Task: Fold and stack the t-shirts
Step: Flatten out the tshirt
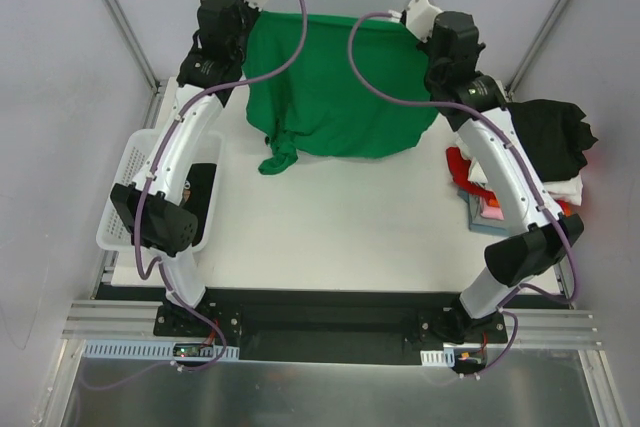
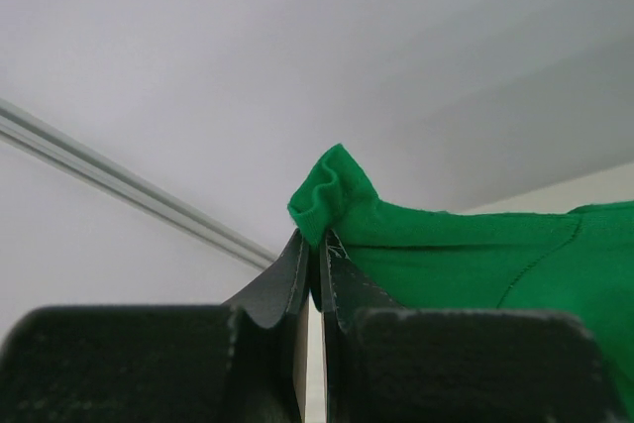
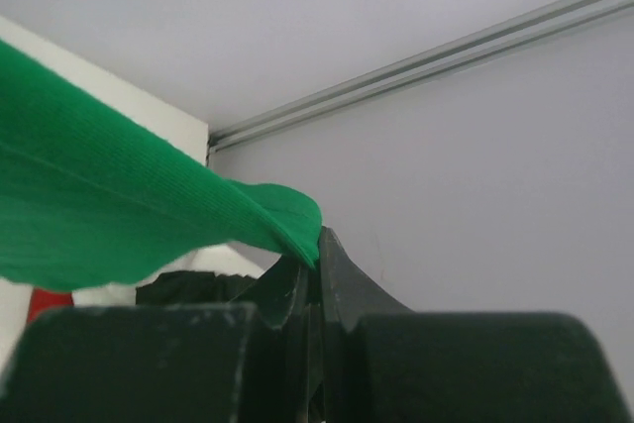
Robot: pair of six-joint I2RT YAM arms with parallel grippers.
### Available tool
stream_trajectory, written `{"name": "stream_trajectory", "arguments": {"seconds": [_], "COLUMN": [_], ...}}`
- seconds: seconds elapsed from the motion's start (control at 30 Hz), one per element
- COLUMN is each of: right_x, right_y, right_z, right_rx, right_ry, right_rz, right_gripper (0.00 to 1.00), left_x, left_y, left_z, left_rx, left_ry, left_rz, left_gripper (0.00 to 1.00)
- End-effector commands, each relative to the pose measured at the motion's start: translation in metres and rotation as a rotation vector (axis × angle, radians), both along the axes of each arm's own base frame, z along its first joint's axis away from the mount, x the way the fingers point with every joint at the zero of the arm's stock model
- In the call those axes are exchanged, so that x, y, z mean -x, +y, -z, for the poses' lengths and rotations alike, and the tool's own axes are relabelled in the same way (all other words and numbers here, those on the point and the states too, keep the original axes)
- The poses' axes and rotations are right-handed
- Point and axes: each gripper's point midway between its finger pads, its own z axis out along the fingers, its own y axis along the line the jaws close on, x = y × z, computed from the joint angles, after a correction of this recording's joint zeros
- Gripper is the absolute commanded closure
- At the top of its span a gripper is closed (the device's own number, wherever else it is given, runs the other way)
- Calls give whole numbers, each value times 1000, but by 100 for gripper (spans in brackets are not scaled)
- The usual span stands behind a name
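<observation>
Green t-shirt [image 1: 335, 87] hangs stretched between the two grippers above the far half of the table [image 1: 330, 227]. Its top edge is pulled into a near-straight line and its body drapes down toward the table top. The left gripper [image 2: 315, 257] is clamped tight on a bunched corner of the cloth, with a small green tuft standing up past its fingertips. The right gripper [image 3: 317, 250] is likewise closed hard on the opposite corner, the fabric running away from it in a taut fold. One sleeve [image 1: 280, 157] dangles lowest, over the table's left-middle part; it may be resting on the surface, though from above that is hard to tell.

At the table's right edge lies a heap of other t-shirts [image 1: 572, 155]. A black one [image 1: 548, 125] is on top, with white cloth [image 1: 565, 190] and red cloth [image 1: 460, 162] under it and something pink [image 1: 492, 212] at the near side. Along the table's left edge sits a white mesh basket [image 1: 125, 172]. Something dark [image 1: 205, 187] lies inside it, partly hidden behind the left arm [image 1: 185, 137].
</observation>
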Motion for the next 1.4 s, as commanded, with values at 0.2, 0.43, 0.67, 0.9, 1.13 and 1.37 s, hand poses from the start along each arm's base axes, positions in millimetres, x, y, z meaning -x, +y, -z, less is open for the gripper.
{"name": "stream_trajectory", "arguments": {"seconds": [0.2, 0.43, 0.67, 0.9, 1.13, 1.37], "right_x": [31, 26, 33, 75, 143, 175], "right_y": [-59, -65, -71, -79, -97, -108], "right_z": [-119, -124, -143, -180, -217, -219], "right_rx": [-33, -16, -61, -197, -323, -332], "right_ry": [-339, -366, -455, -586, -697, -719], "right_rz": [198, 224, 236, 196, 154, 154], "right_gripper": [99, 99, 99, 99, 99, 99], "left_x": [-5, -9, 4, 58, 119, 143], "left_y": [71, 93, 113, 103, 110, 114], "left_z": [-73, -76, -91, -141, -185, -183], "left_rx": [3, 0, 120, 238, 249, 229], "left_ry": [-236, -261, -338, -454, -548, -548], "left_rz": [-188, -240, -258, -148, -128, -134], "left_gripper": [100, 100, 100, 100, 100, 100]}}
